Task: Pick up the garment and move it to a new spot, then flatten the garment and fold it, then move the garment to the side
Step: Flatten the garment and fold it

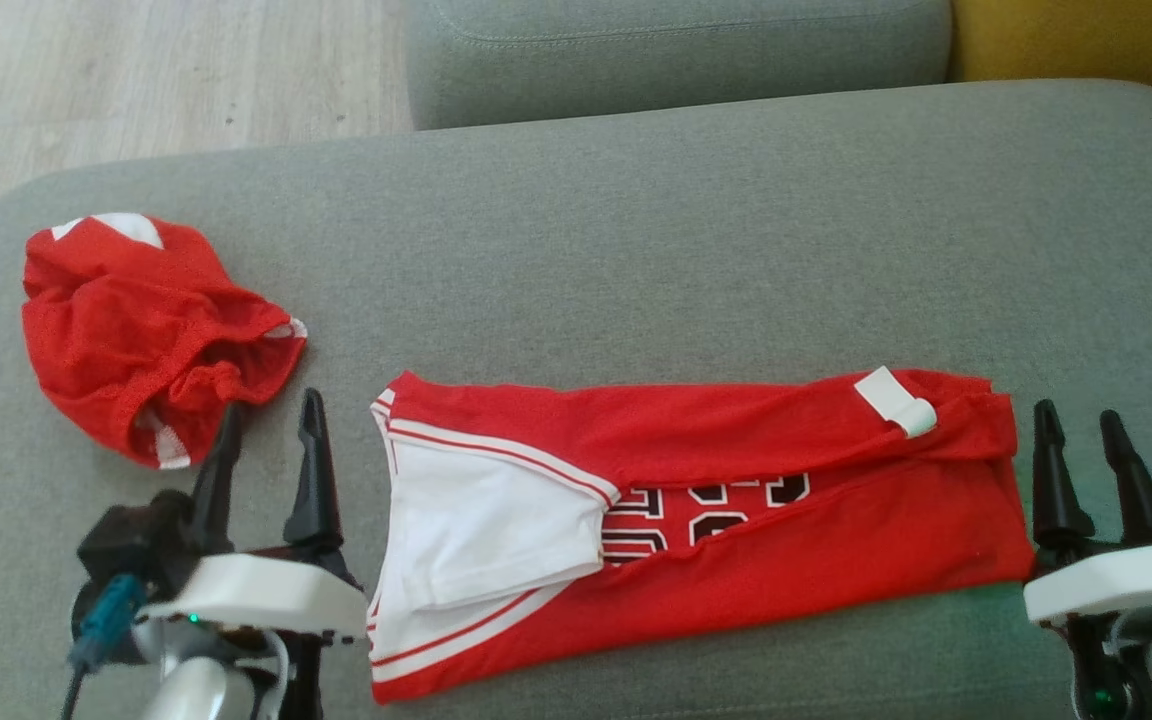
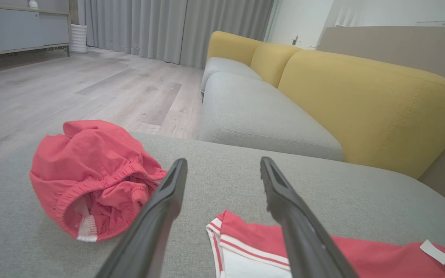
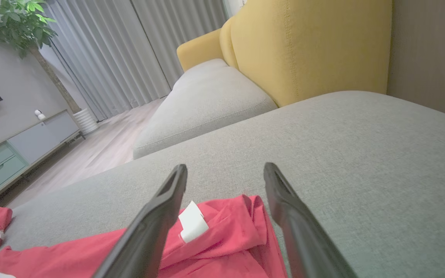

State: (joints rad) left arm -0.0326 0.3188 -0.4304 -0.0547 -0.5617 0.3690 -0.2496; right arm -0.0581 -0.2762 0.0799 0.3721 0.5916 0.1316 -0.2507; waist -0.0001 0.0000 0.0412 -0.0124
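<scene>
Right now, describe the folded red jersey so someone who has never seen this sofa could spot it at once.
On the grey cushion, look along the near edge, between the left gripper and the right gripper. The jersey lies flat in a long folded band. Unlike the crumpled red bundle at the cushion's left end, it shows black numerals, a white striped panel and a white tag.

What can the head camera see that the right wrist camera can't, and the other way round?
Head view alone of the two: the left gripper, open, and black numbers. Right wrist view alone: a plant, curtains and a cabinet. Both: the folded red jersey, its white tag, the grey sofa and the open right gripper.
</scene>
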